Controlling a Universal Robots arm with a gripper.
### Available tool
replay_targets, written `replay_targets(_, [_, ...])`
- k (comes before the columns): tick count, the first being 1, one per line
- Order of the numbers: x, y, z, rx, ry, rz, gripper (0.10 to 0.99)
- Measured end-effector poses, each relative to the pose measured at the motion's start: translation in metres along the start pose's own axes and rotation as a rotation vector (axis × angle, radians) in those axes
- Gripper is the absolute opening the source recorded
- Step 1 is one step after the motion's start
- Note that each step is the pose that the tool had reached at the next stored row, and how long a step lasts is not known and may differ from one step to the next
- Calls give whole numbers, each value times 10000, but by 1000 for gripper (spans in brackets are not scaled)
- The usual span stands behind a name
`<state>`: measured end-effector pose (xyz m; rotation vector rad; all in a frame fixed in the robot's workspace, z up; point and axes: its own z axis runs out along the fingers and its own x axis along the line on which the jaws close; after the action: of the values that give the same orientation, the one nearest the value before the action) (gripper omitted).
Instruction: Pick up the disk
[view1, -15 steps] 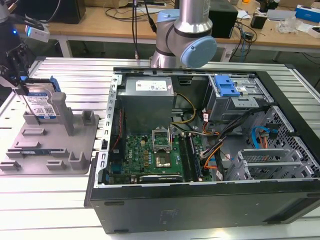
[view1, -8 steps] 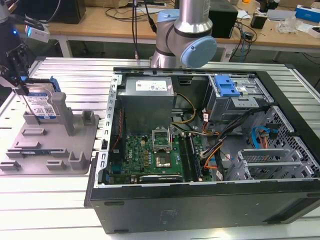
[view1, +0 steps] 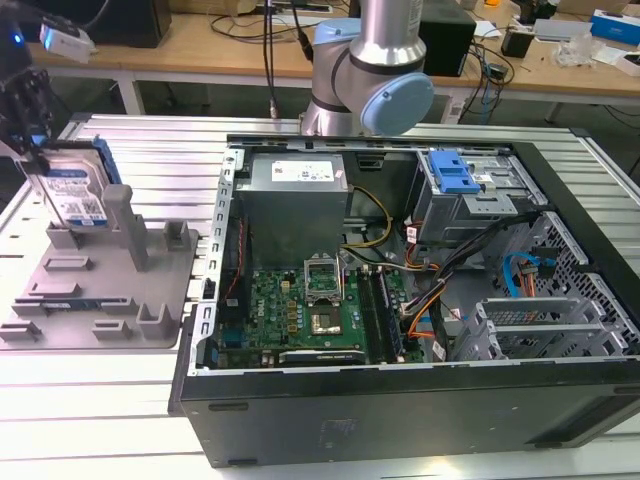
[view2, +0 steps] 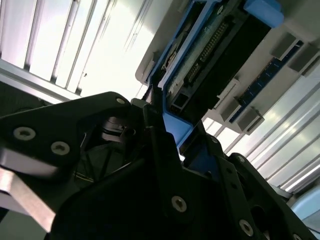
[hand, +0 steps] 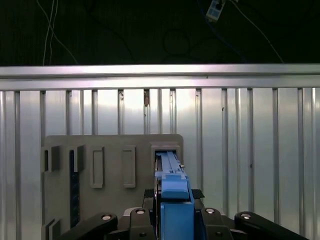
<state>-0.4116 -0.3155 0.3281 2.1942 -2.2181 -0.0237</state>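
Note:
The disk (view1: 77, 195) stands on edge in a slot at the back of the grey holder tray (view1: 100, 300), at the exterior view's left. Its white-and-blue label faces the camera. My black gripper (view1: 38, 160) comes down from above and is shut on the disk's upper end. In the first wrist view, the disk (hand: 169, 165) runs edge-on from the gripper (hand: 172, 196) down to the tray (hand: 115, 145), with a blue rail between the fingers (hand: 148, 193). The second wrist view shows the disk's circuit-board side (view2: 215, 50) just beyond the gripper (view2: 175, 132).
An open computer case (view1: 400, 300) lies to the exterior view's right of the tray, with a blue-latched drive cage (view1: 455, 175) inside. The arm's base (view1: 365, 60) stands behind it. Everything rests on a ribbed metal table (view1: 120, 400). Cluttered wooden benches line the back.

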Motion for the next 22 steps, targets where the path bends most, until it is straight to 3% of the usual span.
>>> replay_targets(4, [3,5,-208,0,-1,-1,365])
replay_targets(7, [8,13,-493,1,0,-1,365])
replay_targets(9, [10,15,-597,-1,0,-2,365])
replay_targets(13, [20,24,-937,-1,0,-1,365])
replay_targets(18, [28,31,-1202,-1,1,-2,365])
replay_targets(19, [31,33,-1291,0,0,-1,365])
replay_targets(21, [33,36,-1389,1,0,-1,365])
replay_targets(22, [35,38,-1482,0,0,-1,365])
